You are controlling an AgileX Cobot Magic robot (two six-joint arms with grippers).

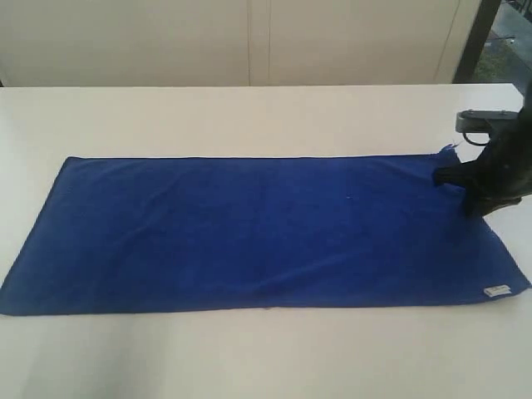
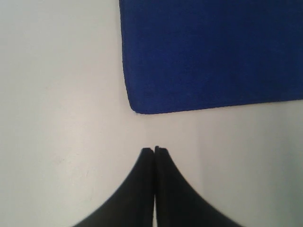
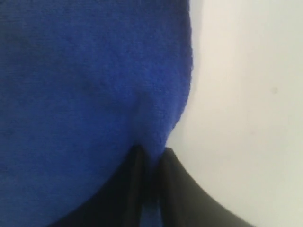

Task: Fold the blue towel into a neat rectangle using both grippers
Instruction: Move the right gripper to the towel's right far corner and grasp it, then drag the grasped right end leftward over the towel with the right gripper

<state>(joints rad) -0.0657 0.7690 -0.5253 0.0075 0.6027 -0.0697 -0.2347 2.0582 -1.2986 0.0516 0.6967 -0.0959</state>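
Exterior view: the blue towel lies spread flat and unfolded on the white table. Its long side runs left to right and takes up most of the table's width. The surface is smooth, with only faint creases. A small white label sits at the near right corner. The right gripper is down on the towel's right edge, near the far corner, where the cloth edge is slightly puckered and a stray thread end sticks out.

Right wrist view: the two black fingers straddle the towel's edge, and blue cloth fills the narrow gap between them. The cloth is gathered into a small ridge just ahead of the tips. Finding: the right gripper is closing on the towel's edge.

Left wrist view: the left gripper hangs over bare table, its fingers pressed together with nothing between them. A rounded corner of the towel lies flat on the table, near the fingertips but apart from them.
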